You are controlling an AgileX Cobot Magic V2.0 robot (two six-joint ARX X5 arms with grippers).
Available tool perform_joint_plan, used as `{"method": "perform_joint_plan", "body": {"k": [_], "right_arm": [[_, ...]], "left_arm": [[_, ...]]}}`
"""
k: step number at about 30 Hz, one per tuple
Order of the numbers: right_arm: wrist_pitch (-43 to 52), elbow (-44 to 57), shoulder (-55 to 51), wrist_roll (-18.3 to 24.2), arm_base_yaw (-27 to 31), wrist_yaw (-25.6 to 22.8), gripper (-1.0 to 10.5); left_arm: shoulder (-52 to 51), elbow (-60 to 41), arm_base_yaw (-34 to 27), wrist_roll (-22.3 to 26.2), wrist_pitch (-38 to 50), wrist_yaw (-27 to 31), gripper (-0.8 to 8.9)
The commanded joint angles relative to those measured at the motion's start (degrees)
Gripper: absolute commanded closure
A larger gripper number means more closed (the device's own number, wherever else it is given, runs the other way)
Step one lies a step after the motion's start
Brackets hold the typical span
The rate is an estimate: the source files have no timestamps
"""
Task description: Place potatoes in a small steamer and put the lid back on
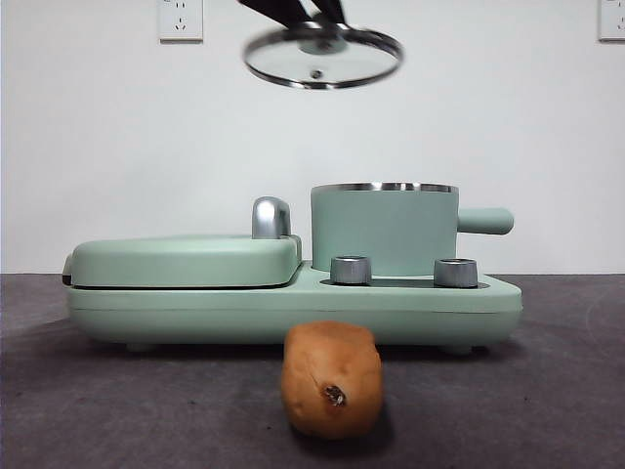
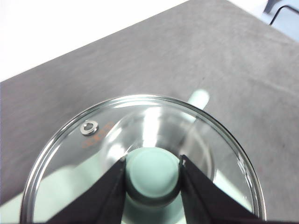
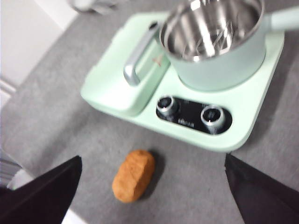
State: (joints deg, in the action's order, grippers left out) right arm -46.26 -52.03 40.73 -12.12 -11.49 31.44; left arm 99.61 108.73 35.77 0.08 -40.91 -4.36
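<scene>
The clear glass lid (image 1: 322,57) hangs high above the appliance, left of the steamer's centre. My left gripper (image 2: 153,175) is shut on the lid's mint-green knob (image 2: 153,171); its black jaws show at the top of the front view (image 1: 298,12). The mint-green small steamer (image 1: 384,228) stands uncovered on its base, steel inside showing bare (image 3: 210,25). The orange-brown potato (image 1: 331,378) lies on the grey table in front of the base, also seen as the potato (image 3: 133,175) from the right wrist. My right gripper (image 3: 152,186) is open, well above and near the potato.
The mint-green appliance base (image 1: 420,303) carries two steel dials (image 1: 351,270) (image 1: 455,273). On its left half lies the flat griddle cover (image 1: 186,259) with a chrome handle (image 1: 270,217). The steamer's stubby handle (image 1: 485,221) points right. A white wall stands behind.
</scene>
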Motion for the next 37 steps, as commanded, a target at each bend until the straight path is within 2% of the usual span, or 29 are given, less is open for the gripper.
{"method": "perform_joint_plan", "body": {"k": [1, 9, 13, 16, 22, 28, 32, 37], "right_arm": [[0.4, -0.9, 2.8, -4.0, -5.4, -4.1, 4.6], [2.9, -0.9, 13.1, -12.0, -23.7, -17.0, 4.6], [5.3, -0.9, 19.4, -16.2, -30.6, -19.7, 4.6], [7.2, -0.9, 24.3, -18.3, -34.4, -19.9, 4.6], [10.9, -1.3, 33.4, -20.5, -38.8, -20.0, 4.6], [11.1, -4.2, 42.6, -20.5, -40.6, -21.3, 4.6], [10.6, -6.9, 48.5, -20.5, -40.9, -21.5, 4.6], [9.7, -9.8, 55.2, -20.5, -41.0, -24.3, 4.6]], "left_arm": [[-2.0, 2.2, -0.5, 1.0, -2.3, 0.0, 7.61], [-7.2, 2.1, -3.8, 2.9, -11.6, 0.0, 7.61], [-9.7, 0.7, -5.3, 2.6, -13.6, -0.1, 7.65], [-13.2, -3.2, -6.0, 2.6, -12.6, -0.1, 7.73], [-23.6, -17.2, -7.6, 2.0, -6.7, -0.1, 7.9], [-33.6, -29.0, -8.0, 0.7, -2.9, -0.1, 7.9], [-38.4, -33.9, -8.1, 0.5, -1.8, -0.1, 7.89], [-43.8, -37.1, -8.1, 0.3, -1.9, -0.1, 7.89]]}}
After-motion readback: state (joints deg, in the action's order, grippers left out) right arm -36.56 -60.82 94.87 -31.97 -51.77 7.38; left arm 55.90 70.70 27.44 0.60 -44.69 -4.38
